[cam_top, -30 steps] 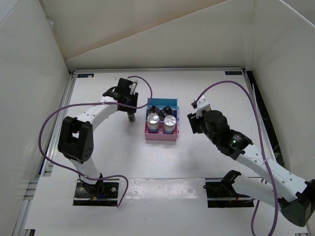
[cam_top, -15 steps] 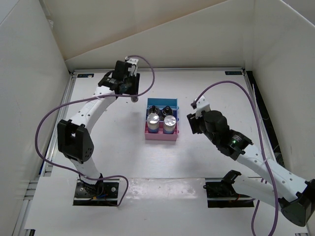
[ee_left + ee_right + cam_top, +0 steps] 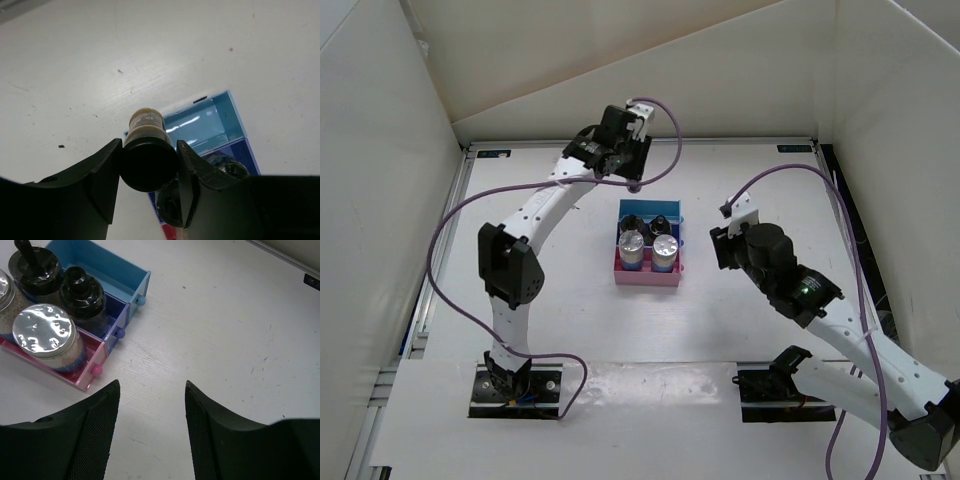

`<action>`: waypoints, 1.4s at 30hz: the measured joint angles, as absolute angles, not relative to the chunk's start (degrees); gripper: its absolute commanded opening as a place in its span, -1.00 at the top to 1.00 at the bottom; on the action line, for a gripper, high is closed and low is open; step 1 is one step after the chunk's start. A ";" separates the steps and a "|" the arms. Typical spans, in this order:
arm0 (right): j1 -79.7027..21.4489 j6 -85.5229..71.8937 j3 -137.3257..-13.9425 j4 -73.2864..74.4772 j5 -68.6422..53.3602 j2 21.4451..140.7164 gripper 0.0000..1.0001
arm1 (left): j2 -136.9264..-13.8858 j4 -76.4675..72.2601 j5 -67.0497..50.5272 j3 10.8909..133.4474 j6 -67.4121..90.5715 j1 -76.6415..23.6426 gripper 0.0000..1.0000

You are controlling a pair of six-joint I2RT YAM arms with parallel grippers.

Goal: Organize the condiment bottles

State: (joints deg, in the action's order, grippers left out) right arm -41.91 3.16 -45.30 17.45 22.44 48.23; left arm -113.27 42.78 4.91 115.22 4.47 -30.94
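My left gripper [image 3: 632, 178] is shut on a black-capped brownish bottle [image 3: 147, 150] and holds it in the air just behind the pink-and-blue stepped rack [image 3: 649, 276]. In the left wrist view the bottle hangs above the table beside the rack's empty blue tier [image 3: 210, 122]. Two black-capped bottles [image 3: 35, 267] [image 3: 82, 287] stand in the purple middle tier. Two silver-topped bottles [image 3: 632, 243] [image 3: 665, 245] stand in the pink front tier. My right gripper [image 3: 718, 246] is open and empty, right of the rack, over bare table [image 3: 152, 390].
White walls enclose the table on the left, back and right. A black strip [image 3: 850, 220] runs along the right edge. The left arm's purple cable [image 3: 665, 160] loops over the back of the table.
My left gripper has carried the black-capped bottle from left of the rack up, back and to the right, to behind the rack. The right arm has shifted only slightly.
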 measured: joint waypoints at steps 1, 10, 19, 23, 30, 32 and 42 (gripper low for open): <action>-41.23 3.18 -45.30 17.54 22.15 48.05 -0.16 | -114.59 43.38 4.91 115.68 4.45 -31.57 1.00; -35.97 3.05 -45.06 18.02 18.52 46.96 -0.13 | -118.06 45.54 4.86 116.16 4.47 -34.17 1.00; -34.46 2.63 -43.99 18.26 16.64 45.95 -0.13 | -118.06 44.10 4.89 113.84 4.69 -34.35 1.00; -34.46 2.31 -43.88 18.26 16.29 45.82 -0.13 | -118.06 43.90 4.89 111.46 5.04 -34.37 1.00; -34.00 1.96 -43.22 18.37 16.27 45.78 -0.13 | -118.06 42.57 4.89 110.41 5.43 -34.37 1.00; -33.85 1.91 -43.22 18.37 16.21 45.76 -0.13 | -118.17 42.37 4.91 110.13 5.45 -34.37 1.00; -33.21 1.87 -43.22 18.35 15.88 45.78 -0.13 | -121.38 41.45 4.91 109.95 6.07 -34.35 1.00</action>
